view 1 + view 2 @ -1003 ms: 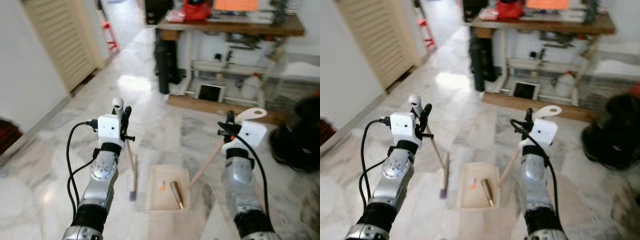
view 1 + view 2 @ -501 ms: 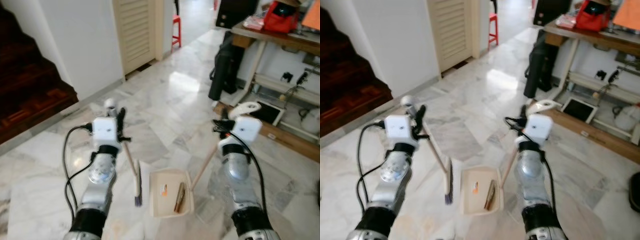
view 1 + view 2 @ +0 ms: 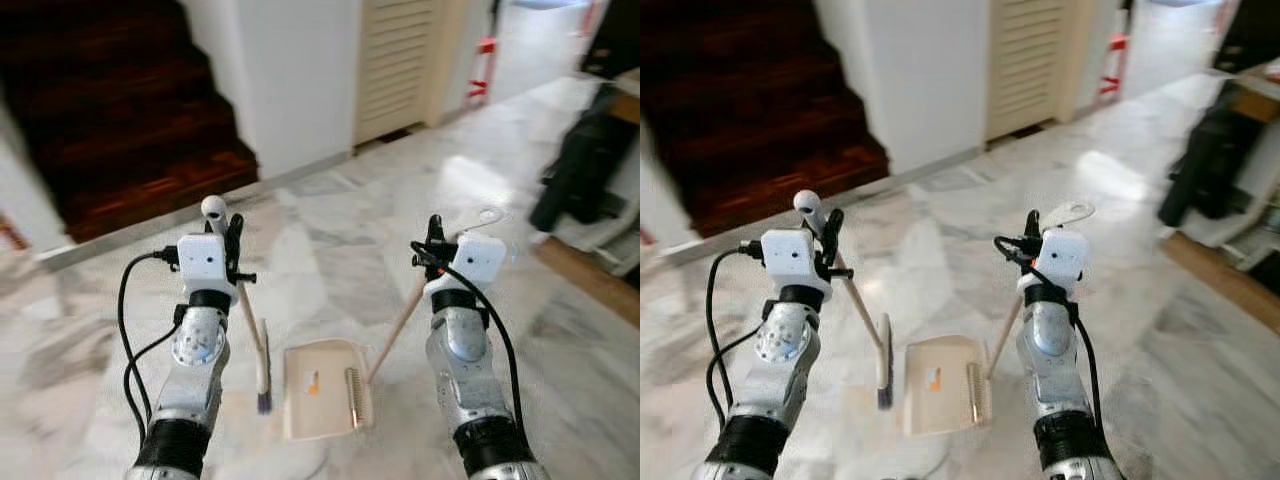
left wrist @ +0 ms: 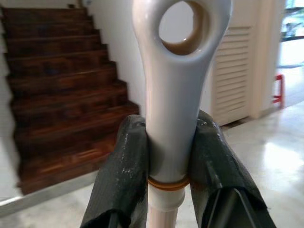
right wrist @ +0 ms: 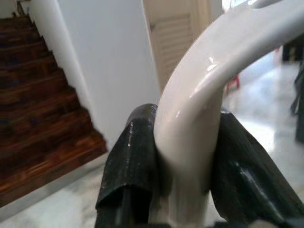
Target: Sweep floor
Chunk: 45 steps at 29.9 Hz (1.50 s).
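Observation:
My left gripper (image 3: 231, 232) is shut on the white top of a broom (image 3: 262, 368), whose wooden stick slants down to a brush head on the marble floor. In the left wrist view the black fingers (image 4: 126, 166) clamp that white top (image 4: 172, 99). My right gripper (image 3: 434, 236) is shut on the white curved handle of a cream dustpan (image 3: 298, 418), which rests on the floor between my arms. An orange scrap (image 3: 312, 381) and a brownish piece (image 3: 352, 386) lie in the pan. The right wrist view shows fingers (image 5: 135, 152) pressed around the dustpan handle (image 5: 199, 104).
Dark wooden stairs (image 3: 120, 110) rise at the upper left, beside a white wall (image 3: 295, 70) and a louvred door (image 3: 400, 55). A black bag (image 3: 580, 170) stands at the right, a red stool (image 3: 482, 68) farther back. Open marble floor (image 3: 330, 240) lies ahead.
The whole view has swung left: the stairs have come into sight and the table has slid out on the right. Both grippers keep their hold on the broom and dustpan.

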Tool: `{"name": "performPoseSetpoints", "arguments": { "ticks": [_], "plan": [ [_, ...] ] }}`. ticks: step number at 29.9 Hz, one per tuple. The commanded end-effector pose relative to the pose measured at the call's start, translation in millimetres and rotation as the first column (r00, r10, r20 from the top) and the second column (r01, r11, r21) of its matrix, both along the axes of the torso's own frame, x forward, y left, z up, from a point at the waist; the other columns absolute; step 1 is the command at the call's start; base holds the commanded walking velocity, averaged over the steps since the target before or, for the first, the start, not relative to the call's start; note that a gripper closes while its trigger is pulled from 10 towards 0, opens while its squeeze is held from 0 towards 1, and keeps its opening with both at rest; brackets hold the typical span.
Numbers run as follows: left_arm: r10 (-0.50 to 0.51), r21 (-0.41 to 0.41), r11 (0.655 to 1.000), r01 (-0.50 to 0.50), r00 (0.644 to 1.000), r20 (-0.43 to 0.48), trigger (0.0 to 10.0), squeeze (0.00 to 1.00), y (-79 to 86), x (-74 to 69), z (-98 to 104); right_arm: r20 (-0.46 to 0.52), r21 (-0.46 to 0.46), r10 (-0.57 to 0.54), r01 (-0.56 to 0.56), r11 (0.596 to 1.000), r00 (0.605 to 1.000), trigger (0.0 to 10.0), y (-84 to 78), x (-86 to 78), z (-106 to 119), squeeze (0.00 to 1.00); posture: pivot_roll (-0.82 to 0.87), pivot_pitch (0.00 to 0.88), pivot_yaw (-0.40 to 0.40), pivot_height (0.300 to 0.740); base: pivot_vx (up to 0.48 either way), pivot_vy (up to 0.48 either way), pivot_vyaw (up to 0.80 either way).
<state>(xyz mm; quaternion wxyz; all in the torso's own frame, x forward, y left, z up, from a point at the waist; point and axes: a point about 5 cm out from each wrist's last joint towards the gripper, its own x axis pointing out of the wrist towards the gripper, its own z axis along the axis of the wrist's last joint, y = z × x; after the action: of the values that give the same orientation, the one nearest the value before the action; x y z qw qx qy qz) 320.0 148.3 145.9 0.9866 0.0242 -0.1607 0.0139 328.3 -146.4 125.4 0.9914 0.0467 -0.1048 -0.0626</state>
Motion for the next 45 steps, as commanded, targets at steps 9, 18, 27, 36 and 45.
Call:
{"name": "performPoseSetpoints", "arguments": {
  "ticks": [9,18,27,36,45],
  "plan": [
    [0.003,0.021,1.000,-0.004,0.999,0.041,10.0,0.00,0.8,-1.3,13,-0.021,0.158,-0.043,0.046,0.986,0.999,10.0,-5.6,3.1,6,0.00,0.07,0.051,0.030,0.740,0.000,0.000,0.00],
    [0.013,0.021,1.000,-0.014,0.999,0.033,10.0,0.00,3.6,-5.0,12,-0.033,0.195,-0.018,0.024,0.981,0.999,10.0,-1.7,2.8,6,0.00,0.07,0.060,0.031,0.740,0.000,0.000,0.00],
    [0.015,0.006,1.000,-0.015,0.999,0.031,10.0,0.00,3.1,-7.6,13,-0.031,0.200,-0.001,0.007,0.980,1.000,10.0,0.0,2.5,7,0.00,0.07,0.065,0.028,0.740,0.000,0.000,0.00],
    [0.008,0.009,1.000,-0.009,1.000,0.029,10.0,0.00,2.8,-10.3,12,-0.033,0.201,0.003,0.003,0.980,0.999,10.0,-0.2,2.3,7,0.00,0.08,0.066,0.027,0.740,0.000,0.000,0.00],
    [0.005,0.009,1.000,-0.005,1.000,0.018,10.0,0.00,1.9,-9.7,11,-0.028,0.190,0.005,0.000,0.982,1.000,10.0,0.2,2.7,9,0.00,0.08,0.066,0.030,0.740,0.000,0.000,0.00]
  ]
}}
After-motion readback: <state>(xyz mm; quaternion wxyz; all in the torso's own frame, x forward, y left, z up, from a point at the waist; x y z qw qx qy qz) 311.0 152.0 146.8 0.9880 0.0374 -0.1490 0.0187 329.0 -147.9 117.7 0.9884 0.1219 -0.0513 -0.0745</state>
